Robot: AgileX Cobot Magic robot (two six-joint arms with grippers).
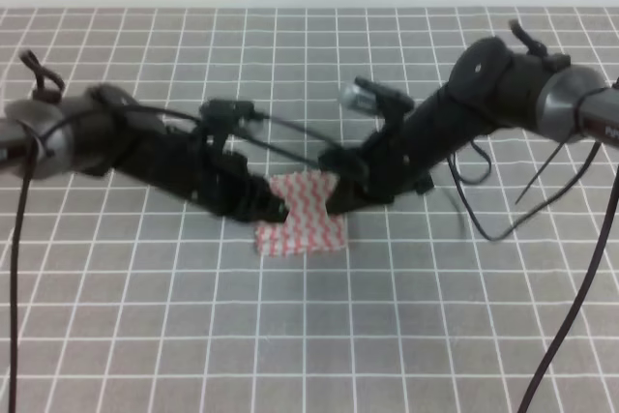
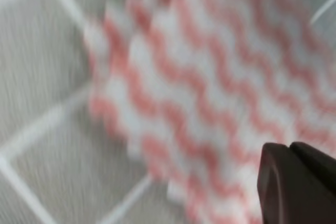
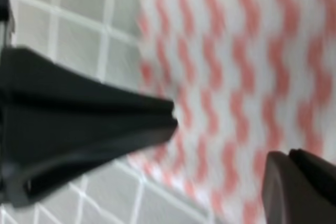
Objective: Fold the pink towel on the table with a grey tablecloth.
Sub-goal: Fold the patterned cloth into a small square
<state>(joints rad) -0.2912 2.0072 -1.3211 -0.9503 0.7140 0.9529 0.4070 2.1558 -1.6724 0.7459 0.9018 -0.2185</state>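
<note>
- Our left claw [image 1: 259, 202] sits at the far-left corner of the pink towel [image 1: 302, 215]; we cannot tell its opening, nor whether it grips.
- The towel lies between both claws on the grey surface [image 1: 406, 336], its far edge seemingly raised.
- Our right claw [image 1: 334, 202] is parted, with cloth between its fingers [image 3: 94, 129].
- We judge the fold under way; next, carry the far edge toward the near edge.

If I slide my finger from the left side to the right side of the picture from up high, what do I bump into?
The left arm, then the left gripper, then the pink towel, then the right gripper, then the right arm. The table with a grey tablecloth lies under all of them.
</note>
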